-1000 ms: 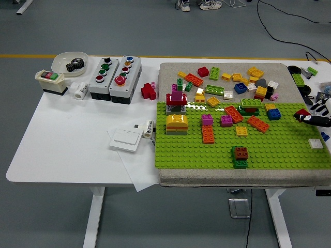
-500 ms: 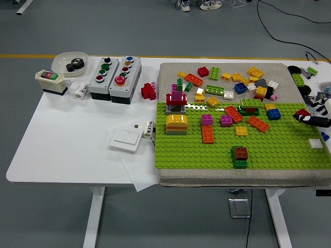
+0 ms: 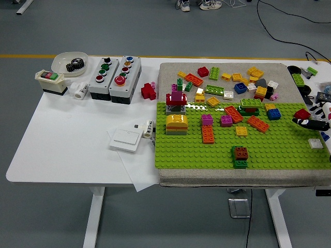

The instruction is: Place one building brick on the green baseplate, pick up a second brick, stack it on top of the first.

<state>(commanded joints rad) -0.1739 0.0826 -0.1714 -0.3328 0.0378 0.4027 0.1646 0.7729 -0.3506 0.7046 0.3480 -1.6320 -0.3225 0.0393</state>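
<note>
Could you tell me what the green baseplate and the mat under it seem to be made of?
Green baseplate: looks like rigid moulded plastic, with a regular grid of studs and a slight sheen. Mat: appears to be grey-beige felt or foam, matte and thick-edged; which one is unclear.

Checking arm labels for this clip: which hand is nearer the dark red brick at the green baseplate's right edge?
Right. The right hand is right beside the dark red brick, its black fingers just below it at the green baseplate edge. The left hand is out of view.
</note>
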